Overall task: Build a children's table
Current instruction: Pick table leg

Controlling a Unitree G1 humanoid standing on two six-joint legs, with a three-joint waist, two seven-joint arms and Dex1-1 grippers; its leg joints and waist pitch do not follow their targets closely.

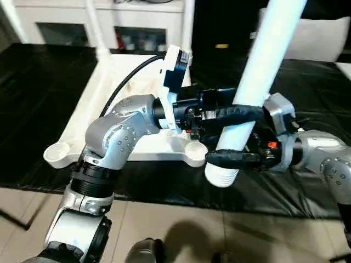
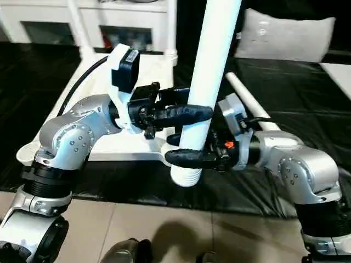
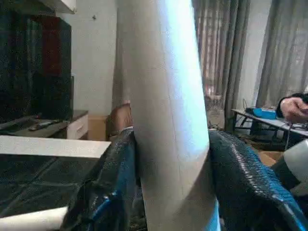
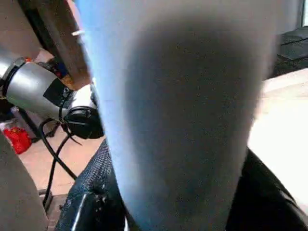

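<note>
A white leg (image 1: 258, 82) stands nearly upright closest to the camera, clamped by both pincers: the left pincer (image 1: 233, 113) closed round it higher up, the right pincer (image 1: 233, 158) closed round it just above its ribbed lower end. That end hangs over the worktop's (image 1: 33, 98) near edge, just beside the corner socket (image 1: 192, 149) of the upturned table top (image 1: 98, 104). The leg could meet the socket tilted and jam, or push the top away. Its upper end is cut off; another leg (image 2: 249, 98) lies behind the right arm
</note>
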